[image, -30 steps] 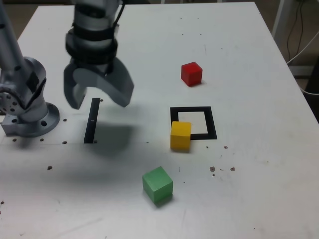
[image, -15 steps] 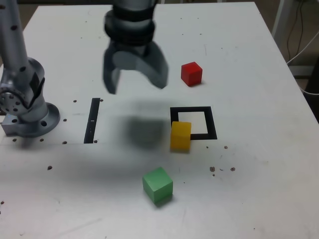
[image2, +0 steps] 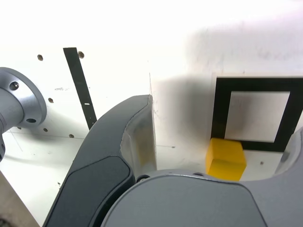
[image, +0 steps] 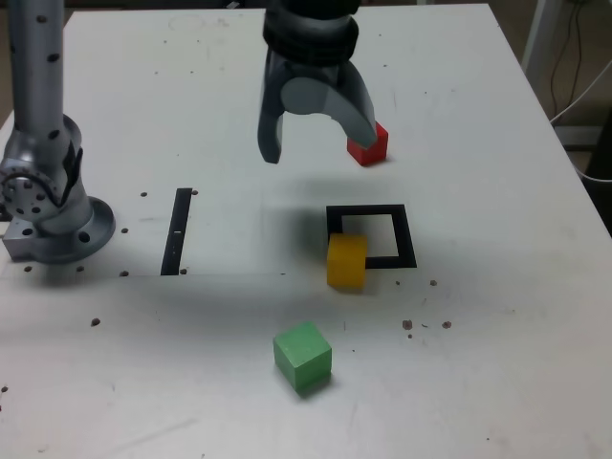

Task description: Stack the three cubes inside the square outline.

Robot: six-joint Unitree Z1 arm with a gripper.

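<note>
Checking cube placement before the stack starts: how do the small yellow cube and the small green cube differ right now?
The matte yellow cube sits on the lower left corner of the black tape square outline, overlapping its border; the matte green cube lies clear of it, on bare white table nearer the camera. The yellow cube sits roughly square to the outline; the green one is turned at an angle. Both look equal-sized, and neither is gripped.

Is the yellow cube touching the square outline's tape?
Touching. In the wrist view the yellow cube overlaps the near corner of the square outline; the exterior view shows the same cube on the frame.
</note>
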